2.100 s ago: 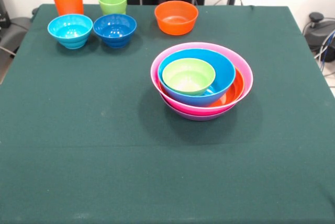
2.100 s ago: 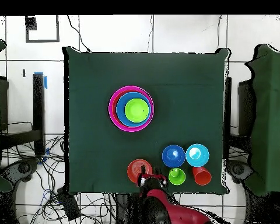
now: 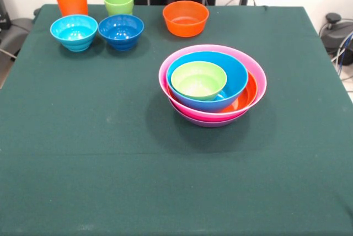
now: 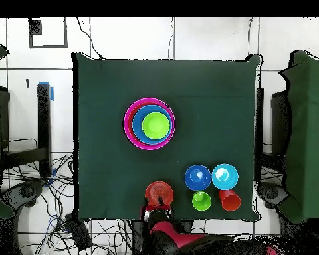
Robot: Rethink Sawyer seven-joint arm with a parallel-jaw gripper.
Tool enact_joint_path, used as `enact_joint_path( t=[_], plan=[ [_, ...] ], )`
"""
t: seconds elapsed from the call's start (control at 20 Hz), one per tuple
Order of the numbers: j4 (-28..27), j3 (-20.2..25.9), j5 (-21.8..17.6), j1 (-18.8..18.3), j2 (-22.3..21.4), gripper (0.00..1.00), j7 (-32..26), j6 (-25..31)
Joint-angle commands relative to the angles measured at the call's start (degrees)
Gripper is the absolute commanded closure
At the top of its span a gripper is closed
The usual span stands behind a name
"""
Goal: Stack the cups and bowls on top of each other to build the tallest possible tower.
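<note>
The tower [image 3: 212, 84] of glossy round plastic bowls sat a little right of the table's middle in the front view, its long axis upright and every mouth facing up. It counted five nested bowls: a large purple bowl [image 3: 207, 122] at the bottom, barely showing, then a large pink bowl [image 3: 259, 79], a large orange bowl [image 3: 248, 95], a large blue bowl [image 3: 234, 73] and a small lime green bowl [image 3: 198, 80] innermost.

Five loose pieces stood upright along the far edge, well apart from the tower: three small bowls and two cups. A small orange bowl [image 3: 186, 17] was far and just left of the tower; further left a small dark blue bowl [image 3: 121, 31] and a small light blue bowl [image 3: 74, 32] stood just beside each other. Behind them were the lime green tapered tumbler [image 3: 119, 2] and the orange tapered tumbler [image 3: 71, 2].

All rested on the dark green tablecloth [image 3: 83, 137].

The robot's gripper [image 4: 159, 214] hung at the table's edge by the small orange bowl in the overhead view; it was open
</note>
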Motion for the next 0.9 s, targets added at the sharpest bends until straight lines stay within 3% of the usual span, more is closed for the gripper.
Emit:
enact_joint_path(
  t=[0.05,0.25,0.35,0.55,0.65,0.9],
  plan=[
    [-8.87,-1.54,1.36,7.21,-1.66,0.00,3.76,2.03],
    [-9.48,-7.52,4.87,13.27,-3.00,0.00,2.89,0.79],
    [-9.99,-8.50,5.39,14.45,-2.03,0.00,3.89,0.10],
    [-9.95,-8.48,4.89,14.86,-0.90,0.00,6.76,-0.84],
    [-8.58,-7.48,4.01,13.35,-0.77,0.00,9.55,-3.62],
    [-4.73,-5.58,2.13,10.48,-5.58,0.00,10.84,1.93]
  ],
)
